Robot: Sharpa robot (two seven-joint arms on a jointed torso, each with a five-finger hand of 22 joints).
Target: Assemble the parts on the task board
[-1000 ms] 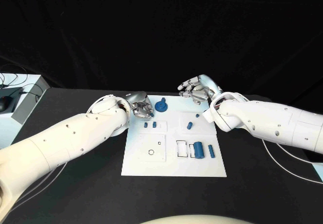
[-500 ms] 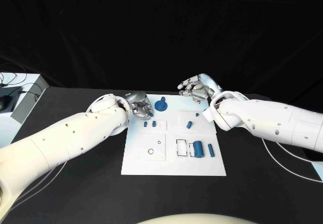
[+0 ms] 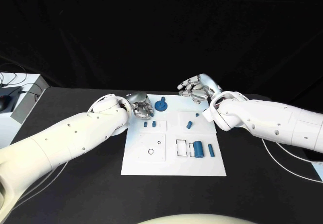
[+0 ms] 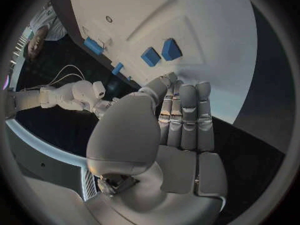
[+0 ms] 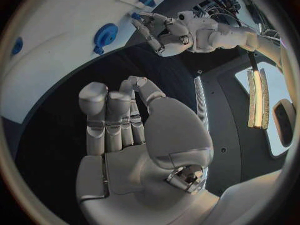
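- On the black table (image 3: 80, 186) lies the white task board (image 3: 173, 161) — flat, right in the middle.
- At its 12 o'clock edge sits one round blue part (image 3: 161, 105).
- Two small blue parts (image 3: 150, 124) lie side by side near it.
- One fat blue tube (image 3: 199, 149) lies at 3 o'clock.
- Left hand (image 3: 141, 109) — fingers curled in, holding a small blue part.
- Right hand (image 3: 197, 89) is curled in too, but empty.

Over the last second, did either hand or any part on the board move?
Hardly any change. The left hand and right hand stay at the task board's far edge, the left holding a small blue part, the right nothing; the other blue parts, including the round one, lie where they were.
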